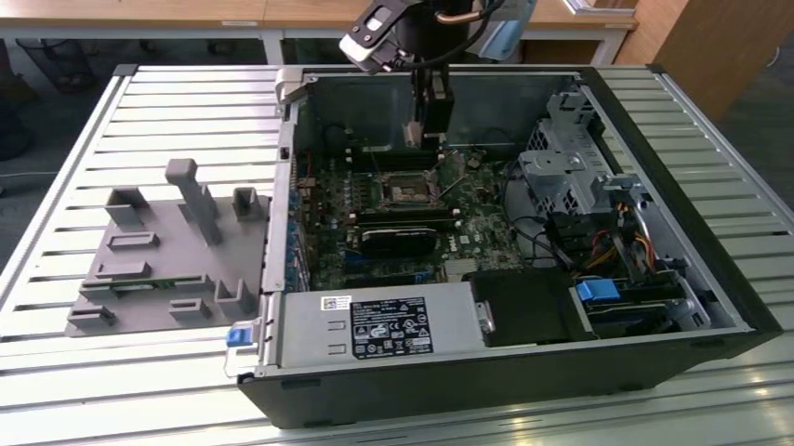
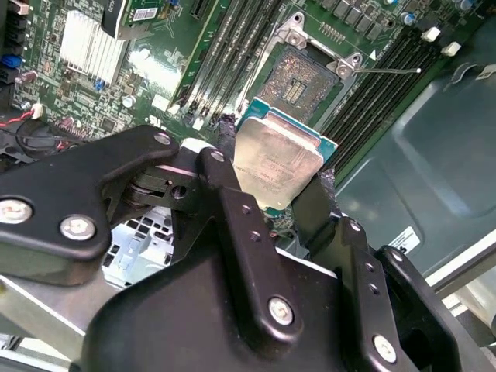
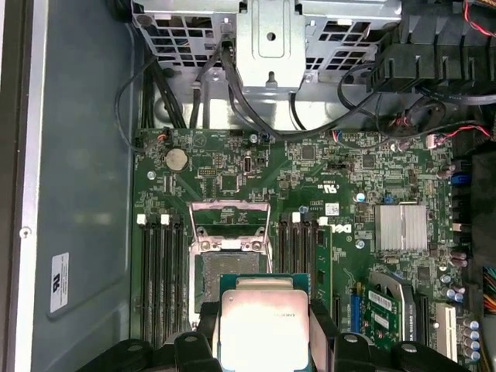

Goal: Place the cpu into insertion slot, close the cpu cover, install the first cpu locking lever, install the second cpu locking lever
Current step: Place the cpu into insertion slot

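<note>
My gripper [image 1: 425,137] hangs inside the open computer case, a little above the motherboard [image 1: 462,232] and on the far side of the insertion slot [image 1: 407,189]. In both wrist views it is shut on the cpu [image 2: 277,159] [image 3: 265,325], a flat square chip with a silvery top, held by two opposite edges between the black fingers [image 2: 227,167]. The insertion slot [image 2: 301,77] [image 3: 225,267] lies bare just beyond the chip. The cpu cover [image 3: 230,209] [image 2: 318,43] stands swung up at the slot's far edge. A thin metal lever [image 2: 395,71] sticks out beside the slot.
Memory slots [image 3: 159,271] flank the socket on both sides. A long black card [image 1: 397,240], a finned heat sink [image 3: 401,226], a drive cage [image 1: 571,177] with cables and a power supply [image 1: 372,325] fill the case. A grey fixture [image 1: 162,251] sits at the exterior view's left.
</note>
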`<action>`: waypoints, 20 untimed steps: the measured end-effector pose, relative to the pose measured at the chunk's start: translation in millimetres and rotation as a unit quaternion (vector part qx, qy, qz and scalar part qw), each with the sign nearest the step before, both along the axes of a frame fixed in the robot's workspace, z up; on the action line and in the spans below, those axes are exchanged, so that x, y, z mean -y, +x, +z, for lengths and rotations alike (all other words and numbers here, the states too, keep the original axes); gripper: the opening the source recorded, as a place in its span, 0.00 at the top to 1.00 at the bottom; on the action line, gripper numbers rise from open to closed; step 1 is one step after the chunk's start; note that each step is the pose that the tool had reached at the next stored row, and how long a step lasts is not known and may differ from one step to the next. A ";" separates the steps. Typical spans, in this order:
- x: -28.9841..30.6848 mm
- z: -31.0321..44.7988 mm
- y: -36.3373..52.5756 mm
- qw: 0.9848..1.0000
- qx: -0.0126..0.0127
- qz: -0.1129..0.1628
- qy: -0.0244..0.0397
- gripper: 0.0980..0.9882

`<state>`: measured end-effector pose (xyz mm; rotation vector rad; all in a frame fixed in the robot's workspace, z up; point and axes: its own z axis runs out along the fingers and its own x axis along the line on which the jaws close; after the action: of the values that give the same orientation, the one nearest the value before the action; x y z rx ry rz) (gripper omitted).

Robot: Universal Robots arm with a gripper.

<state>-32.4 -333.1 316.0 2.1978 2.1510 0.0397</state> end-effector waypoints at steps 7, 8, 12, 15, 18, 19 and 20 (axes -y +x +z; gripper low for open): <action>-1.4 -2.2 0.0 1.000 0.000 -0.009 -0.004 0.50; -1.7 -2.7 0.0 1.000 0.000 -0.011 -0.005 0.50; -2.3 -6.8 0.0 1.000 0.000 -0.012 -0.005 0.50; -2.5 -11.6 0.0 1.000 0.000 -0.002 -0.005 0.50; -3.2 -17.1 0.0 1.000 0.000 0.012 -0.005 0.50; -3.3 -18.9 0.0 1.000 0.000 0.015 -0.005 0.50; -3.4 -20.7 0.0 1.000 0.000 0.016 -0.005 0.50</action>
<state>-32.4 -329.8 295.3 2.1582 2.1818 0.0314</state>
